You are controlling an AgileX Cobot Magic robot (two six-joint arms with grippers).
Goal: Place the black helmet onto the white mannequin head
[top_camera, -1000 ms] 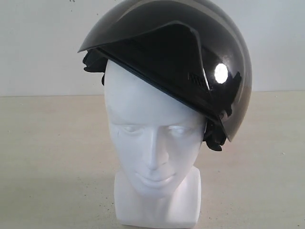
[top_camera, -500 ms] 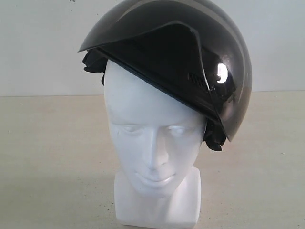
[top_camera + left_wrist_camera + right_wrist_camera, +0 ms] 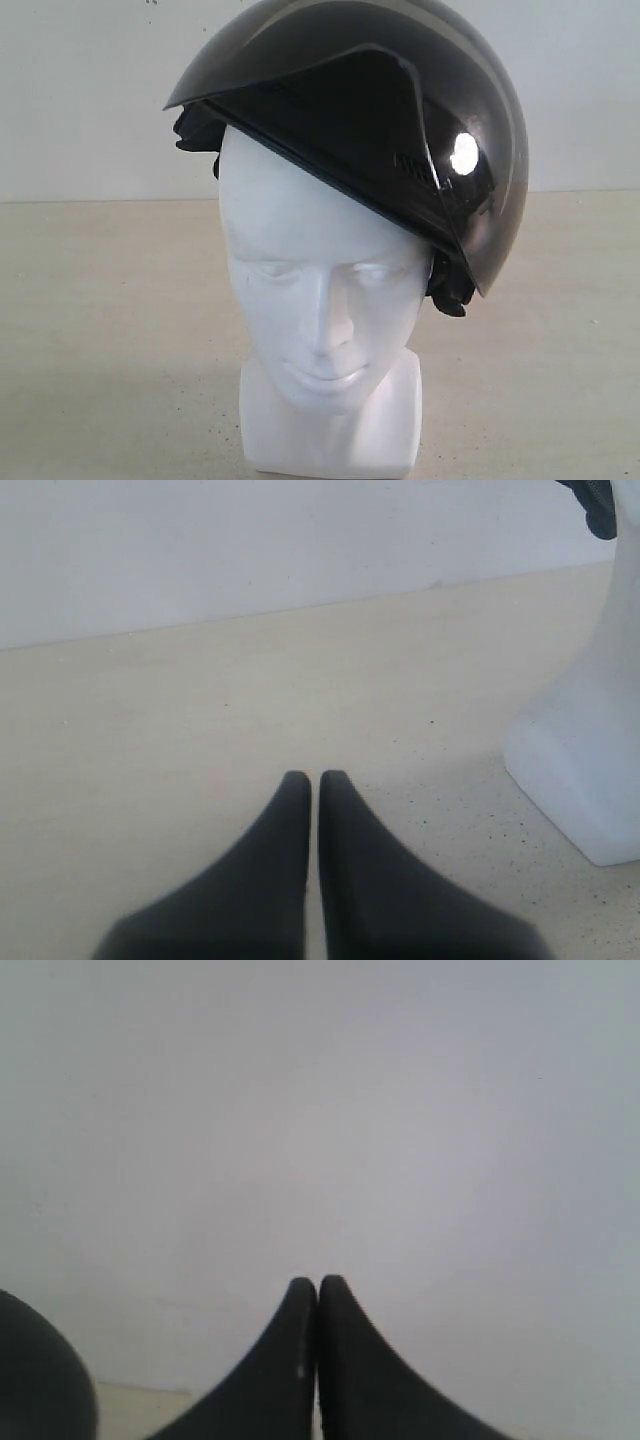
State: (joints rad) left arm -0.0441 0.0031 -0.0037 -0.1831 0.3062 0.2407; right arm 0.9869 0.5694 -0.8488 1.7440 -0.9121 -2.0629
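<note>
Item: black helmet [image 3: 350, 120], sitting on top of the white mannequin head [image 3: 320, 300], which is standing on the table [image 3: 100, 330] in the middle of the scene, facing the near side. The helmet is resting crooked, its rim riding high over the brow on the left and dipping low past the ear on the right, with dark padding [image 3: 195, 130] showing under the edge on both sides. Handling, as judged: the shell is looking hard, smooth and glossy, so it is probably slippery under a pinch and stiff enough not to give. The rim or the soft lining edge is offering the surest hold, while the curved visor is likely the part to spare. The foam head is looking light and liable to tip if the helmet is pushed sideways. Left jaws: lying all but closed with only a thin slit between them, holding nothing, low over the table to the left of the neck base. Right jaws: pressed together, empty, pointing at the bare wall [image 3: 320, 1110]. Views: only the exterior view is showing the helmet's tilt and the face. The left wrist view is adding the neck base standing flat on the table, and the right wrist view is showing only a dark curve, possibly the shell.
</note>
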